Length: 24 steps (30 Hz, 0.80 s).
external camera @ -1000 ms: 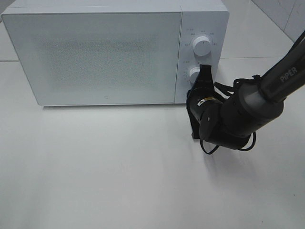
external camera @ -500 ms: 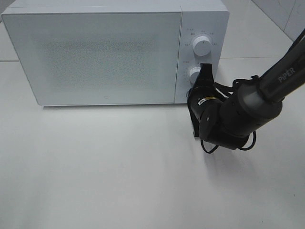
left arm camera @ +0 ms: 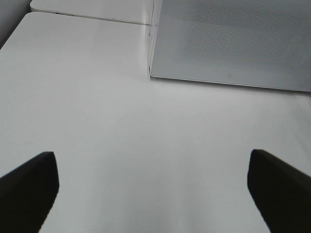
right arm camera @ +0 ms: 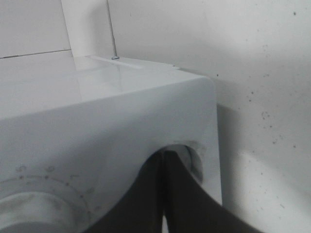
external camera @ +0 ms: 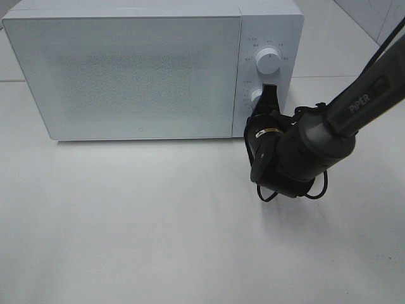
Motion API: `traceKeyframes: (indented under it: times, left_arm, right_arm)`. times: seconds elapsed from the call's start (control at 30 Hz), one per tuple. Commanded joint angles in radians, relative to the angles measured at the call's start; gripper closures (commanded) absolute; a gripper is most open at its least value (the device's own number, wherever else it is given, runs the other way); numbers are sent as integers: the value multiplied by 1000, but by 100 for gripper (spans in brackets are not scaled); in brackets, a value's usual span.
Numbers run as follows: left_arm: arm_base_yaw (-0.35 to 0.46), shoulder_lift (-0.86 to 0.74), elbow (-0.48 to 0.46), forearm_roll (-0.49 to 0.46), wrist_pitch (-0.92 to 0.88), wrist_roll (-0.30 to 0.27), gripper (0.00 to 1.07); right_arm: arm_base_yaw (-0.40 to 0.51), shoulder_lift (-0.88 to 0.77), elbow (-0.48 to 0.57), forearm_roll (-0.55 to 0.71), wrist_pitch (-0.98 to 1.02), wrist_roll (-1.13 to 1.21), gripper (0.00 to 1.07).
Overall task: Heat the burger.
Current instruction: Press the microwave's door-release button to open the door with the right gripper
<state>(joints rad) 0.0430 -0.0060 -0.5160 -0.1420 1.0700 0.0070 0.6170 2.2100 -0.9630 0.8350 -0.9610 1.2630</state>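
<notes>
Burger: not visible in any view, so its place relative to either gripper cannot be told; the microwave's frosted door hides whatever is inside.

Exterior high – microwave (external camera: 126, 76): white, standing at the back of the white tabletop (external camera: 158, 240), door shut, with an upper dial (external camera: 268, 61) and a lower dial (external camera: 255, 96) on the panel at its right end.
Exterior high – right arm (external camera: 310, 149): black, coming in from the right edge, bent down low over the tabletop, wrist turned towards the microwave's panel.
Exterior high – right gripper (external camera: 270, 94): fingers pressed together into one narrow black tip that points up against the lower dial and covers part of it.

Left wrist – left gripper (left arm camera: 150, 162): spread wide, a dark finger at each side with only bare tabletop (left arm camera: 146, 121) between, holding nothing.
Left wrist – microwave (left arm camera: 233, 43): well ahead of the gripper, showing its shut door and near corner.

Right wrist – right gripper (right arm camera: 164, 162): closed, empty, both fingers meeting in a single seam.
Right wrist – microwave (right arm camera: 121, 111): very close, its panel filling the lower left of the view; the fingertips lie over the rounded edge of one dial (right arm camera: 195, 160), though actual contact cannot be told.
Right wrist – other dial (right arm camera: 29, 213): beside the gripper, ringed with small tick marks.
</notes>
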Motion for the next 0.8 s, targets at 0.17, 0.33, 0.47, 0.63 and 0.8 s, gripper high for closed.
traceKeyframes:
  times: [0.17,0.33,0.47,0.63,0.8]
  left_arm:
    - [2,-17,0,0,0,-7,9]
    - [2,-17,0,0,0,-7,9]
    - [2,-17,0,0,0,-7,9]
    - [2,-17,0,0,0,-7,9]
    - [2,-17,0,0,0,-7,9]
  right_arm:
    - [-54,-3,-113,-78,-255,-42,107]
    - [-54,-3,-113,-85,-243,-45,107]
    - [-54,-4,-113,-85,-225,-45,107]
    - [-54,-18,-80,-81,-180,-45,107]
    - [-50,-40,-39,-79,-107,-44,107]
